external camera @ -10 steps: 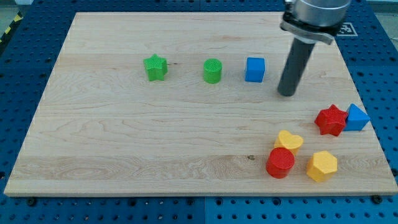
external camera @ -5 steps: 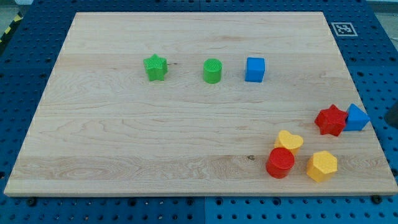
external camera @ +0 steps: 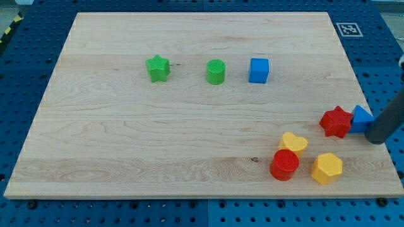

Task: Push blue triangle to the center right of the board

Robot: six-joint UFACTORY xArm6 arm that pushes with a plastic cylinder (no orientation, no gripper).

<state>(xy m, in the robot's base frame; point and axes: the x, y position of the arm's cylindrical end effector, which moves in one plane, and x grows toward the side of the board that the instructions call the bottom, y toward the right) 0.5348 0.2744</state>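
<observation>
My tip (external camera: 376,141) stands at the view's right edge of the table (external camera: 189,139). It is a plain rod end with nothing to open or close, and it holds nothing. Just to its upper left, so close that I cannot tell whether they touch, sits the blue triangle (external camera: 360,118), with the rod covering its right corner. The triangle is near the right edge, a little below mid-height. The red star (external camera: 335,122) presses against its far side from my tip. Further left and lower are the yellow hexagon (external camera: 326,168), the yellow heart (external camera: 293,142) and the red cylinder (external camera: 285,164), in a loose cluster with the heart and cylinder touching. Well away towards the view's top left stand the blue cube (external camera: 258,70), the green cylinder (external camera: 216,72) and the green star (external camera: 158,68), in a row. I judge the triangle to be light, stiff and quick to slide on the smooth wood, and also quick to spin. Contact should go square on the middle of a flat face, not a corner, or it may pivot away or drag the star along.
</observation>
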